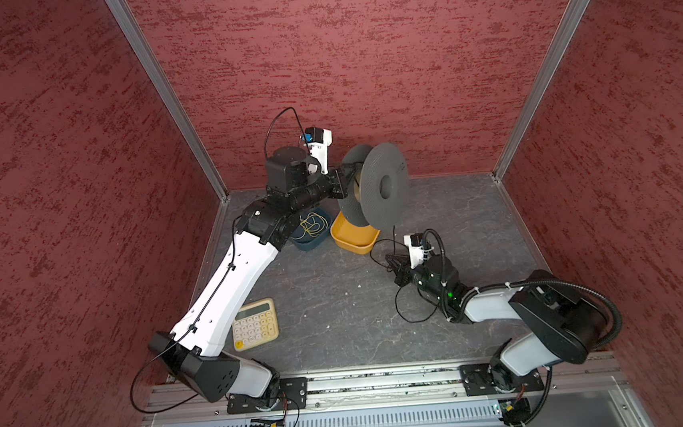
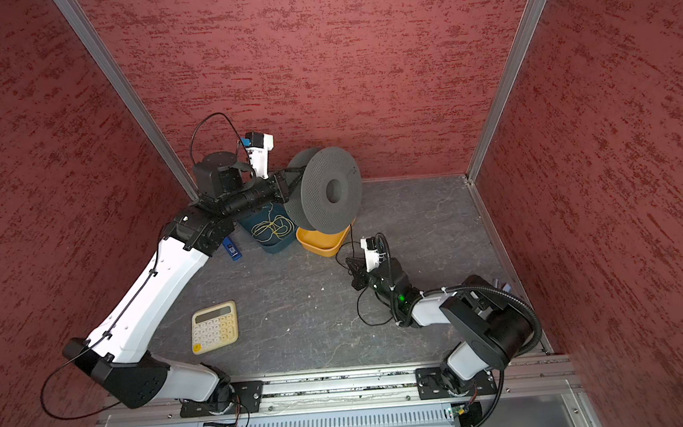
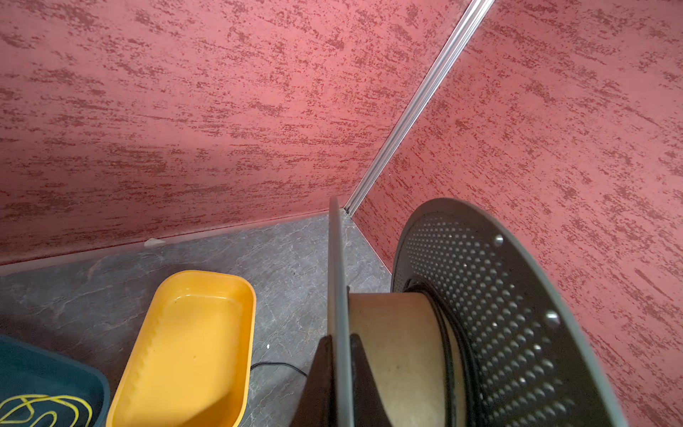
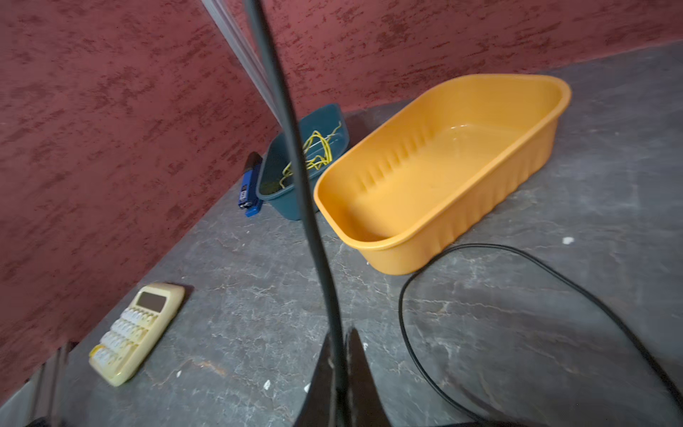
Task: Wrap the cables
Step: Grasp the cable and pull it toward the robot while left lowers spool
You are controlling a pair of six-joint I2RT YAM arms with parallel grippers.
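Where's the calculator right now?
In both top views the calculator lies flat on the left of the table, just right of the left arm.

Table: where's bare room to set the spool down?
Bare: the middle, between calculator and cord loops; also the far right corner, past the orange tray. Crowded: far left around the teal tray, and by the right gripper.

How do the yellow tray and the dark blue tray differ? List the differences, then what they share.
Colour: the yellow tray is bright orange-yellow, the blue tray dark teal. Contents: the yellow tray holds nothing; the blue tray holds tangled yellow wire. Shared: both are open, round-cornered tubs side by side on the grey table.
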